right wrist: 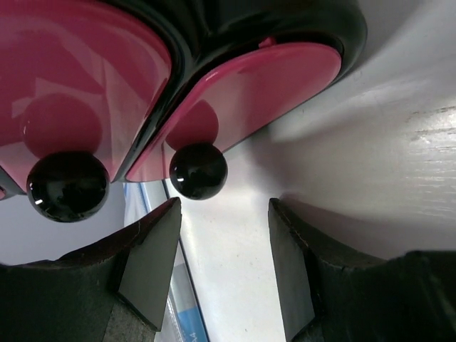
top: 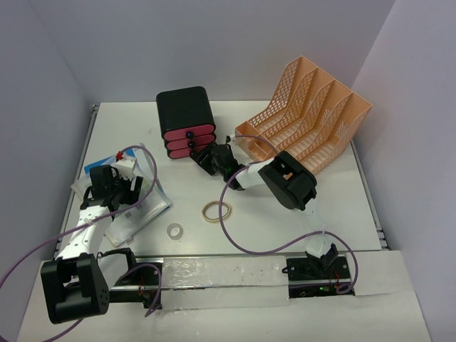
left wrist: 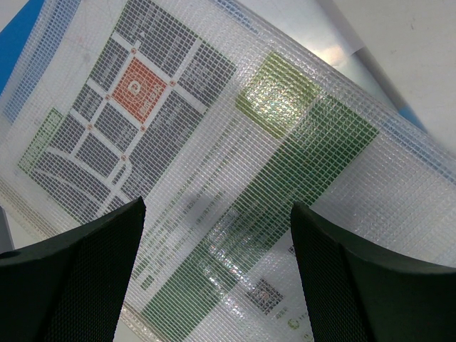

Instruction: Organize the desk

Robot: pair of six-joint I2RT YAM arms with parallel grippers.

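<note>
while l gripper point(left wrist: 217, 235) gapes over gridded plastic pouch point(left wrist: 235, 128), r gripper point(right wrist: 224, 242) part-open, empty, by glossy knob point(right wrist: 199, 170)

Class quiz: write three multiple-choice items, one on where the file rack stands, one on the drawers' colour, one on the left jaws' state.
1. The file rack stands on the desk at its: A far right; B near left; C near middle.
2. The drawer fronts are: A green; B pink; C yellow.
3. The jaws of the left gripper are: A shut on a pen; B open over the mesh pouch; C shut on a cup.
Answers: A, the top view shows it by the far right corner; B, the top and right wrist views show pink; B, the left wrist view shows a wide gap with only the pouch below.
</note>
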